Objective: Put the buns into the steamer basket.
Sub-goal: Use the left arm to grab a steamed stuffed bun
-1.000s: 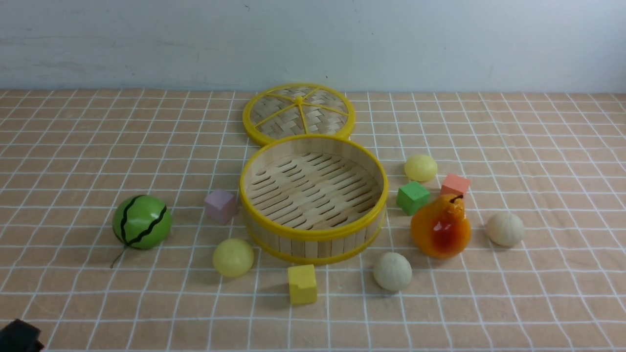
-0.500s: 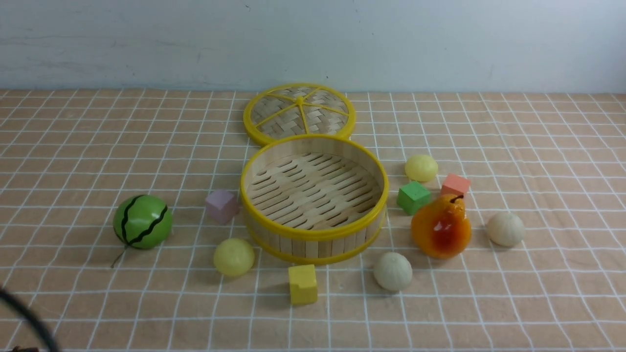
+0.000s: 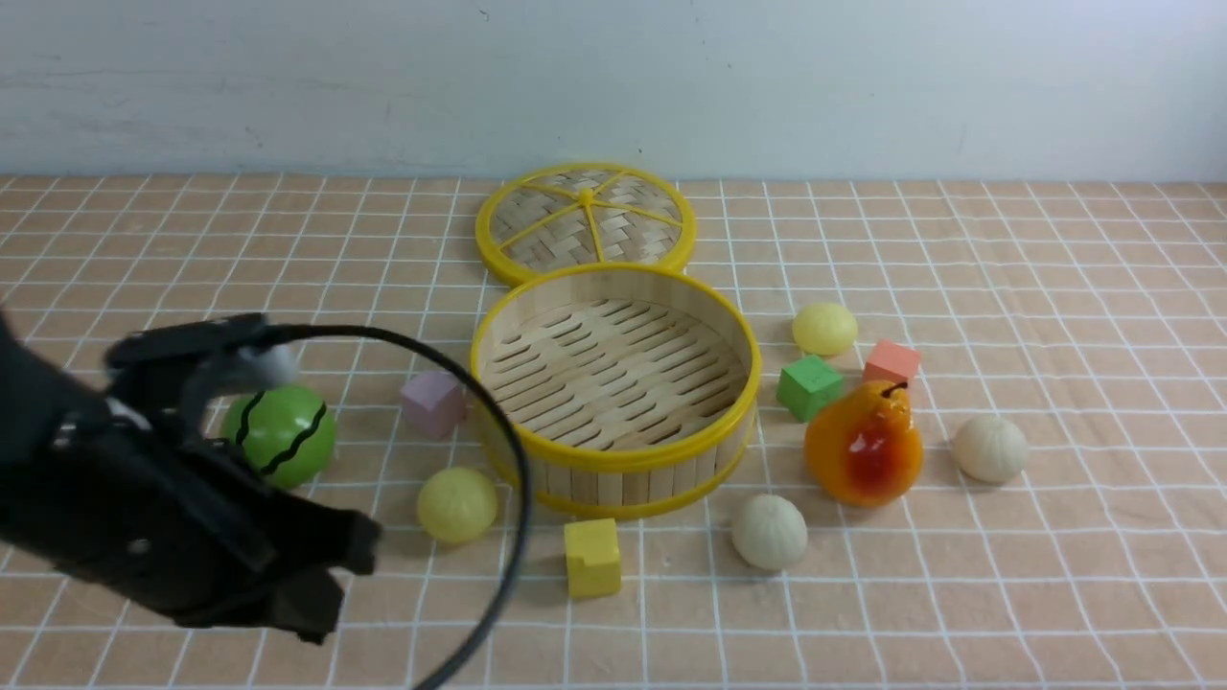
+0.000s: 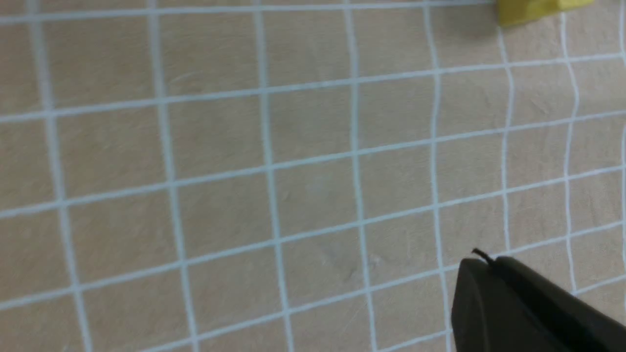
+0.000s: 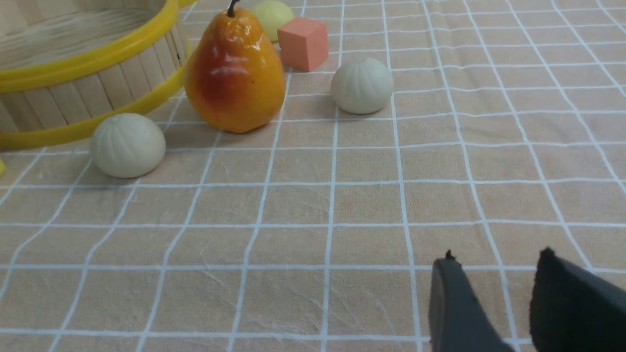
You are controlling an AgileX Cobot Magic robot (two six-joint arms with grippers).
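In the front view, the steamer basket (image 3: 613,458) sits empty mid-frame, the buns (image 3: 770,532) loose around it; the left gripper (image 3: 326,575), lower left, nears a yellow bun (image 3: 457,505), likely our first pick. Its wrist view shows fingers pressed together over cloth (image 4: 220,146). The right wrist view shows the right gripper (image 5: 496,264) spread, empty, perhaps awaiting a cream bun (image 5: 362,85).

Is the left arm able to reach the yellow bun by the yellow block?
Probably yes: the left arm is close beside the yellow bun with nothing between them, but its jaws are shut.
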